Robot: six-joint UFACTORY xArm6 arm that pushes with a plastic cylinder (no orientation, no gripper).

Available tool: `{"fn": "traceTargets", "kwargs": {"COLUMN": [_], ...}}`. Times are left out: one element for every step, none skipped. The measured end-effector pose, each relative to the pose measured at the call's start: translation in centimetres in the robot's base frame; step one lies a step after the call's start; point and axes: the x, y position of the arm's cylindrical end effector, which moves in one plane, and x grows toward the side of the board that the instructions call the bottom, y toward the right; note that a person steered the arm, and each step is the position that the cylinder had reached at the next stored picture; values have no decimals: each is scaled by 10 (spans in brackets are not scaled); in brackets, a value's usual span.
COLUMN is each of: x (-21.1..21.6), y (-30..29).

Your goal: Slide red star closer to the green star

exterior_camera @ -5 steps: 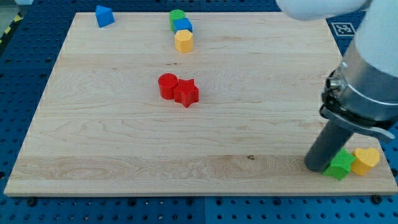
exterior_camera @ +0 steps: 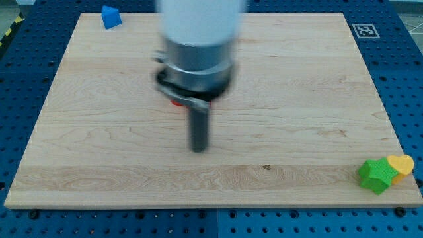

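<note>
Camera view: my tip (exterior_camera: pixel 199 148) sits mid-board, blurred; no fingers, just a rod. Red star (exterior_camera: pixel 176 102) is mostly hidden behind the arm; that red sliver is the red cylinder. Green star (exterior_camera: pixel 375 175) lies bottom right, touching the yellow block (exterior_camera: pixel 401 165). Approach from red's upper left and push diagonally.

Wooden board (exterior_camera: pixel 99 152): blue block (exterior_camera: pixel 110 16) at its top-left corner, yellow heart-shaped block (exterior_camera: pixel 402 165) at its bottom-right corner.

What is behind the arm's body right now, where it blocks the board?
Only a sliver of red shows at the arm's lower left edge; it is the red cylinder. Everything else behind it is covered. My tip rests on bare wood below.
</note>
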Motion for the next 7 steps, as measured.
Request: {"fn": "traceTargets", "kwargs": {"x": [-52, -110, -144, -141, -120, -103, -95], "y": [-116, -137, -104, -54, -36, -14, 14]}}
